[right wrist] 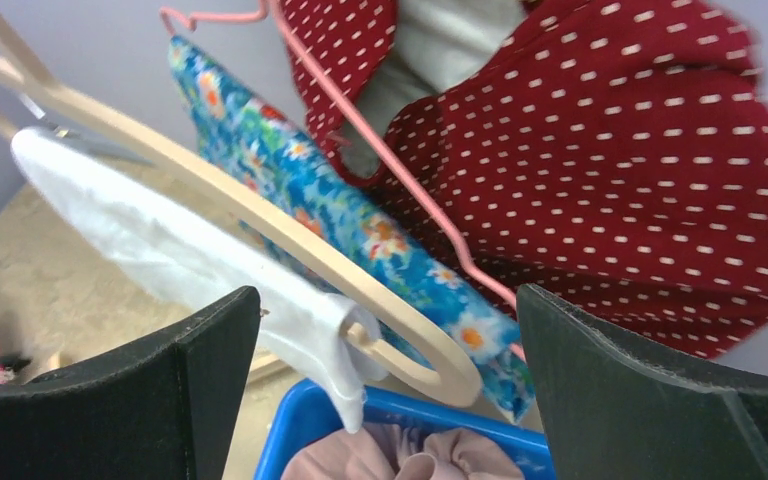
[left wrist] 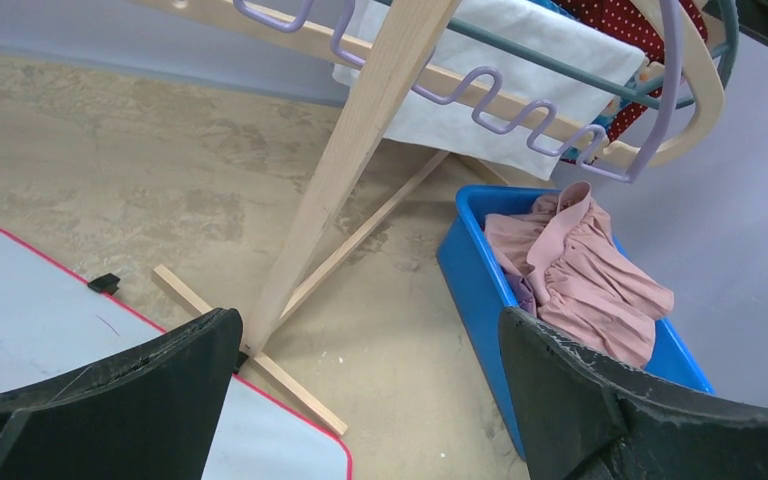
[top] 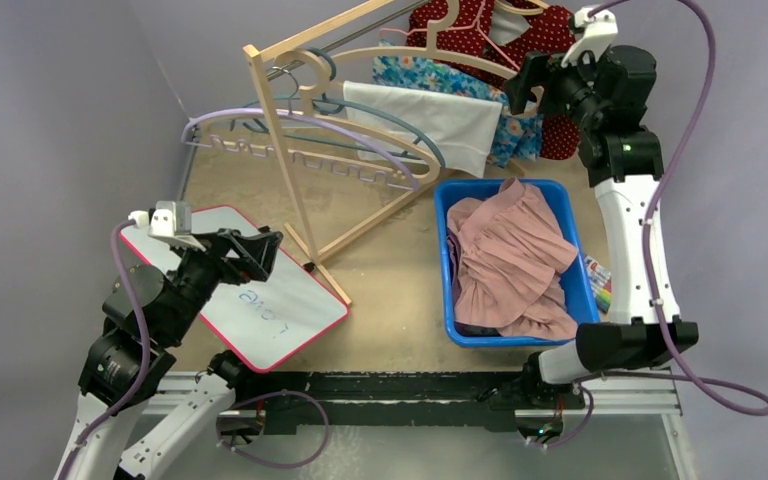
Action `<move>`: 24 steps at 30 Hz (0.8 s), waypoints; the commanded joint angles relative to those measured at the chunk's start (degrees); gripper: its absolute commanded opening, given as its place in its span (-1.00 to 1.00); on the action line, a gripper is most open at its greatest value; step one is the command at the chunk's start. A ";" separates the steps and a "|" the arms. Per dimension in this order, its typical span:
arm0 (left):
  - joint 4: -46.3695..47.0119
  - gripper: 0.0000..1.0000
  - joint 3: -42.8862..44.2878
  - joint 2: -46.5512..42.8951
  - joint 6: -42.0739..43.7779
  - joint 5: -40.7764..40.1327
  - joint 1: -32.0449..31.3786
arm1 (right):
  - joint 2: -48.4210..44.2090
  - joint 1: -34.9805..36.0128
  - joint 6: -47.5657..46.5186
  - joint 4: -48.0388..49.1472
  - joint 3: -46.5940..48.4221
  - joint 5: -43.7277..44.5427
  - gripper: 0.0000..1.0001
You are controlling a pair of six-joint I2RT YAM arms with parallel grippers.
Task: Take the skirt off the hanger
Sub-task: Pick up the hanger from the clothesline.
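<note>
The right jaws stand fully open and empty, raised to the far end of the rack (top: 290,180) and facing the hung clothes. Straight ahead of them lie a floral garment (right wrist: 360,225) and a red dotted garment (right wrist: 610,180), with a pink hanger (right wrist: 410,183) running between the two. Which of them is the skirt cannot be told for sure, but it is on the rack, not yet taken off. Just in front, a wooden hanger (right wrist: 260,212) carrying a white cloth (right wrist: 190,260) crosses the path of the jaws. It is judged that the jaws should be closed on cloth alone, near the top edge by the hanger's shoulder, with no wire or wood caught. The cloth should then be drawn along the hanger's arm and off its end, not tugged straight down. A hard pull would likely drag the wooden hanger along or rock the light rack. The left jaws, equally wide and empty, are held well above a whiteboard (top: 260,300) on the bench (top: 390,280) and could be brought up to steady the hanger. Below the clothes a blue bin (top: 505,341) stands on the bench. A crumpled pink garment (top: 510,260) fills most of it, and a little lilac cloth (left wrist: 522,296) shows under that.
</note>
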 commanded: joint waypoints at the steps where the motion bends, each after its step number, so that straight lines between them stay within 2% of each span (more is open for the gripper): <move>1: 3.29 1.00 -0.76 -0.58 0.77 1.24 0.40 | 0.65 -0.13 -0.88 1.80 -0.71 -10.76 0.92; 8: 3.39 1.00 -0.53 -0.46 0.76 1.60 0.41 | -5.74 -0.13 1.84 7.03 -10.61 -17.85 0.53; 11: 4.03 1.00 -0.86 -0.60 0.49 2.15 0.38 | -9.12 -0.13 4.17 10.16 -15.12 -19.69 0.14; 17: 6.32 1.00 -1.75 0.25 -1.16 3.86 0.39 | -8.86 -0.13 5.46 11.62 -17.33 -25.05 -0.33; 20: 6.43 1.00 -1.84 0.33 -1.74 4.15 0.37 | -8.59 -0.13 6.18 13.60 -18.42 -26.24 -0.42; 24: 6.33 1.00 -2.06 0.06 -1.99 3.98 0.40 | -8.12 -0.04 7.65 16.42 -19.45 -27.70 -0.45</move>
